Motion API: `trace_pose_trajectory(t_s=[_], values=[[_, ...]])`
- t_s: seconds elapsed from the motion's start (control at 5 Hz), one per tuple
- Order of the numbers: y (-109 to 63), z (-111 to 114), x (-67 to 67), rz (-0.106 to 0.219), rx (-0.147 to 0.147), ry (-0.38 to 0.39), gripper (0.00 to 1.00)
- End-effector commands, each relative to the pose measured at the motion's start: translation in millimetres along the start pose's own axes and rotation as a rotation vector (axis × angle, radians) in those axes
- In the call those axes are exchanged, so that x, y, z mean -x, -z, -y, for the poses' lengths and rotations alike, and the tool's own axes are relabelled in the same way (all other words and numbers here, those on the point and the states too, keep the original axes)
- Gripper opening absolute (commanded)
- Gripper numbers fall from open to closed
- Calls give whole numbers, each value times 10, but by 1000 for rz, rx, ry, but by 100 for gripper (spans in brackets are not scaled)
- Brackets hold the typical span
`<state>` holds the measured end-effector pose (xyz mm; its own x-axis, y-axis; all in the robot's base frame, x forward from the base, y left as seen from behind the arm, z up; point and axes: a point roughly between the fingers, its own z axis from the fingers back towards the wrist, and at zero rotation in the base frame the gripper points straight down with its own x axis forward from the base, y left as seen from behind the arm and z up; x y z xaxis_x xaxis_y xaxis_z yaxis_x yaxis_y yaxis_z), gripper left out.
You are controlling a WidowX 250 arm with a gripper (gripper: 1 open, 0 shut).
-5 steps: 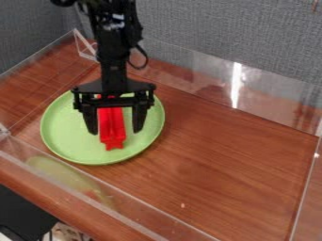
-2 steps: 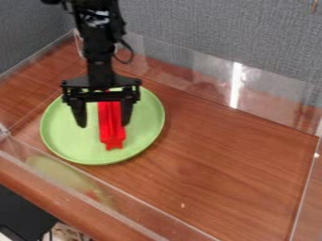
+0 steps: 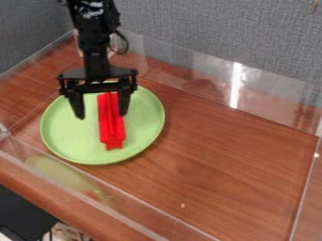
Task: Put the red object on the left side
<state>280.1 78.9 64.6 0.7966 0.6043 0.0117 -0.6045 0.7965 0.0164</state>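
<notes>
The red object (image 3: 112,123) is a long narrow bar lying on the round lime-green plate (image 3: 66,135), reaching from the back part across its middle toward the front rim. My gripper (image 3: 101,104) hangs straight down over the back of the plate, open, its two black fingers (image 3: 77,105) spread wide. The bar's far end lies between and just below the fingers. Nothing is held.
A clear plastic wall (image 3: 214,71) rings the brown wooden table (image 3: 227,160), with a low front edge (image 3: 101,202). The black arm (image 3: 90,33) rises from the gripper toward the top left.
The open gripper has shifted left and slightly up in the picture. The red bar stays where it lay on the plate.
</notes>
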Motion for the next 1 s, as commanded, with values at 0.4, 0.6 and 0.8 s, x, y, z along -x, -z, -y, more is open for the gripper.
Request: trace_pose_trajectory(t_s=[0.4, 0.6, 0.8], values=[[-14, 0, -55, 48, -28, -83, 100], [-77, -79, -62, 47, -43, -173, 100], [-147, -155, -68, 46, -55, -259, 100]])
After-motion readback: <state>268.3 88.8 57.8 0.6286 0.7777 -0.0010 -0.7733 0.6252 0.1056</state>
